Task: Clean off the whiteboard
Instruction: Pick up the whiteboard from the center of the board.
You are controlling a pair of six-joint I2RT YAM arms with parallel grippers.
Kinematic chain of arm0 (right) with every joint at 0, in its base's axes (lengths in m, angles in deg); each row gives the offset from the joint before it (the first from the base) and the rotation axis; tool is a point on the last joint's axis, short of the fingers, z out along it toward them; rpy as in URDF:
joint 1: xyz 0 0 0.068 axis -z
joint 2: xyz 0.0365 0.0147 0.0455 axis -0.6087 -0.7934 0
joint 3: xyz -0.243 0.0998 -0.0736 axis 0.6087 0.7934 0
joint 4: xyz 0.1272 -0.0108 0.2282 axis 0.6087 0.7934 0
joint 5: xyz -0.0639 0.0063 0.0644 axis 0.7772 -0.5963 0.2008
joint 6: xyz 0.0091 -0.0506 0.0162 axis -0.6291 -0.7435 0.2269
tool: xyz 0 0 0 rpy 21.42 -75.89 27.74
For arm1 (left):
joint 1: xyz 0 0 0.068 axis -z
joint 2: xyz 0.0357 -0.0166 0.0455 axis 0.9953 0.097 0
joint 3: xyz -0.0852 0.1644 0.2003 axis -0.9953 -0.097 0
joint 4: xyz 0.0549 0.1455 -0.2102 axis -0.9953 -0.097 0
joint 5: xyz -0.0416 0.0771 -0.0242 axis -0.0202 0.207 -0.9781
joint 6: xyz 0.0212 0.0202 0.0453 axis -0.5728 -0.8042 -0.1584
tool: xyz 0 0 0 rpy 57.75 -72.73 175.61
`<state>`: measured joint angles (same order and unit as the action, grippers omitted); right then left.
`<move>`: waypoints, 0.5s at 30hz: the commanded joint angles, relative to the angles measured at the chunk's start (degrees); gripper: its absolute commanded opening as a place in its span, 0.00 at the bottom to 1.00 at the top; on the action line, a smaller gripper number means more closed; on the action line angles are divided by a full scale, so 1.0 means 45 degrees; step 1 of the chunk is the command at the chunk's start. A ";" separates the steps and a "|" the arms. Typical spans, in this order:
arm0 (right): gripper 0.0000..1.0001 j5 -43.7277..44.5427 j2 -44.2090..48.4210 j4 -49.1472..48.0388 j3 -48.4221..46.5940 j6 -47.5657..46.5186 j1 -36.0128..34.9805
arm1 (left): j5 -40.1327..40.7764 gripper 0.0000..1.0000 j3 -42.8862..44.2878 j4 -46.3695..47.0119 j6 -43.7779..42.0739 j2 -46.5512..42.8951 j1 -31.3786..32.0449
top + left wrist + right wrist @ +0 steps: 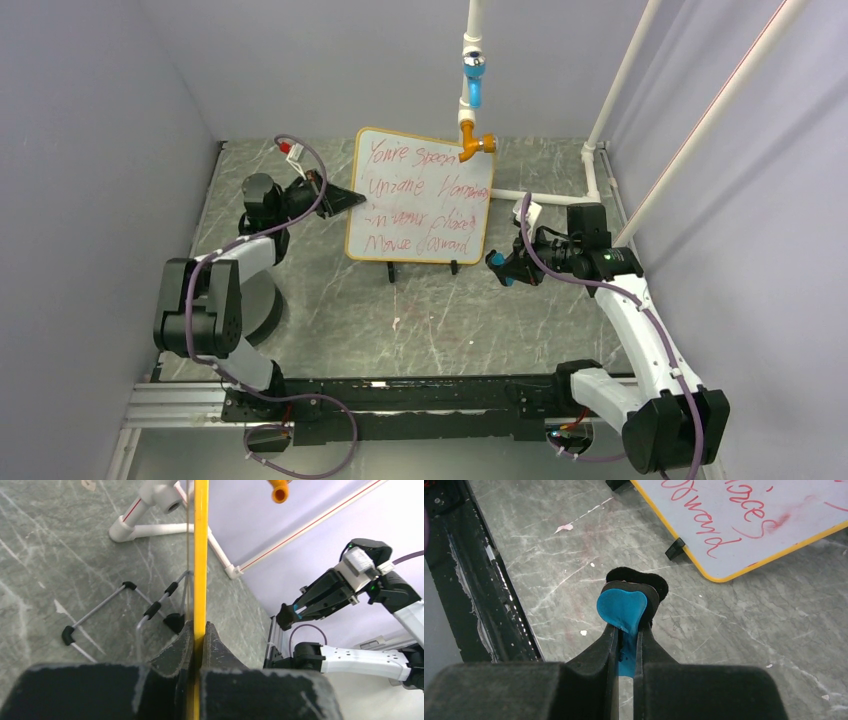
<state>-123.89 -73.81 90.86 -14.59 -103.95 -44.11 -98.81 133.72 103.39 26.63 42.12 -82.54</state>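
The whiteboard [420,195] stands upright in the middle of the bench [420,330], slightly tilted, its red-written face toward the near edge. We see the right tool [626,630] clamped on a blue eraser [621,607] near its lower right corner, and the left tool [199,632] pinched shut on its yellow left edge.

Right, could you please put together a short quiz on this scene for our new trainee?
1. True or false: the whiteboard is already wiped clean.
2. What is the right gripper shut on? A) a marker B) a blue eraser C) a cloth
3. Which gripper clamps the whiteboard's yellow frame?
Key: 1 false, red writing covers it; 2 B; 3 the left gripper.
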 commanded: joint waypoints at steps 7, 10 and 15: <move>0.00 -0.0692 0.0236 -0.0127 -0.0186 -0.0279 0.0167 | 0.2095 0.00 0.0673 -0.4523 -0.3075 -0.3093 0.0709; 0.00 -0.0719 0.0212 -0.0097 -0.0192 -0.0298 0.0163 | 0.1696 0.00 -0.0132 -0.3268 -0.2542 -0.2966 0.0698; 0.00 -0.0722 0.0199 -0.0067 -0.0168 -0.0317 0.0160 | 0.2543 0.00 -0.0643 -0.2157 -0.0833 -0.3093 0.0742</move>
<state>-125.14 -73.81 91.12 -14.59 -104.04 -43.58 -90.40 131.20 88.53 19.25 30.16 -79.50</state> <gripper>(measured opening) 0.084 0.045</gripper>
